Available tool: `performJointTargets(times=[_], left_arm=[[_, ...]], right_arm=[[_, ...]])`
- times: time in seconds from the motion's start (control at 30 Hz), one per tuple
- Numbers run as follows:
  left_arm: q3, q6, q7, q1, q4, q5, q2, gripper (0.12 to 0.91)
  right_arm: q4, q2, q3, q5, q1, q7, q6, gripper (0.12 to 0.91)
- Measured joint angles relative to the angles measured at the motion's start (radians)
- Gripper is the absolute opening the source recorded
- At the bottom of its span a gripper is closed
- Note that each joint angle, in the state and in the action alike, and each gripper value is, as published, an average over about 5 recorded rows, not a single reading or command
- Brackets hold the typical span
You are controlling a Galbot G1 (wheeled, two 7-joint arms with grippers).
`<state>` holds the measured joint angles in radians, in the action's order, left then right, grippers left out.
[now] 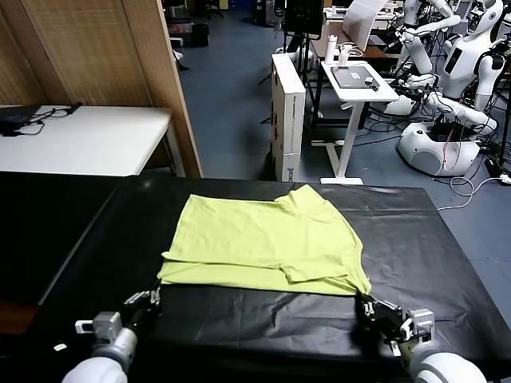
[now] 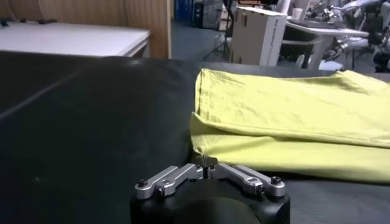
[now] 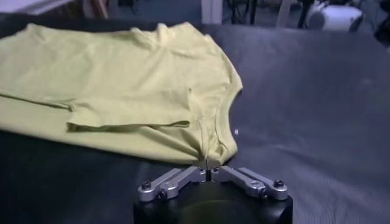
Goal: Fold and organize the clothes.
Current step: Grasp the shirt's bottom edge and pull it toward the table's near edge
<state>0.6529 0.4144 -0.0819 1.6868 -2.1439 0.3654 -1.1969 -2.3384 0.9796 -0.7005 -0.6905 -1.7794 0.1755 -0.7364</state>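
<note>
**Soft shirt, two near corners: where the fold has to be taken up**

The lime yellow-green short-sleeved cotton T-shirt (image 1: 267, 243) lies flat in the middle of the black cloth-covered table (image 1: 431, 239), already doubled over once, so that a sleeve and the neck opening lie on top toward the robot's right. Only plain fabric shows; no print is visible.

The left gripper (image 1: 148, 301) sits low at the near-left corner of the shirt. In its wrist view the fingers are drawn together, their tips touching at the very edge of the cloth; whether a pinch of fabric lies between them I cannot tell. The right gripper (image 1: 369, 306) sits likewise at the near-right corner, by the collar edge of the neck opening, fingers pressed together at the fabric's edge (a thin fold may be caught there, but the pictures do not settle it).

My judgement is that this garment is light, limp and wrinkle-prone: it will sag between two held points, drag on the table cloth, and slide layer over layer if lifted unevenly. The sensible holds are the two near corners, pinching through all layers at the seamed edges, where the cloth is thickest. Both corners should rise and travel together, or the stacked layers will likely shear apart and the fold go crooked.
</note>
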Motion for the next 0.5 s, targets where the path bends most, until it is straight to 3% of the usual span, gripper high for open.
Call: performJointTargets(times=[0.2, 0.3, 0.43, 0.5], left_arm=[[0.01, 0.0, 0.001, 0.096, -0.048, -0.017, -0.001, 0.146], [0.018, 0.005, -0.001, 0.131, -0.067, -0.018, 0.0, 0.146], [0.03, 0.016, -0.008, 0.165, -0.091, -0.017, -0.001, 0.178], [0.035, 0.022, -0.017, 0.177, -0.1, -0.015, -0.005, 0.266]], right_arm=[[-0.038, 0.006, -0.014, 0.001, -0.048, 0.016, 0.0, 0.139], [-0.058, 0.009, -0.024, 0.0, -0.066, 0.024, 0.0, 0.204], [-0.092, 0.006, -0.05, -0.017, -0.099, 0.027, 0.0, 0.43], [-0.11, 0.002, -0.071, -0.04, -0.114, 0.026, 0.0, 0.562]])
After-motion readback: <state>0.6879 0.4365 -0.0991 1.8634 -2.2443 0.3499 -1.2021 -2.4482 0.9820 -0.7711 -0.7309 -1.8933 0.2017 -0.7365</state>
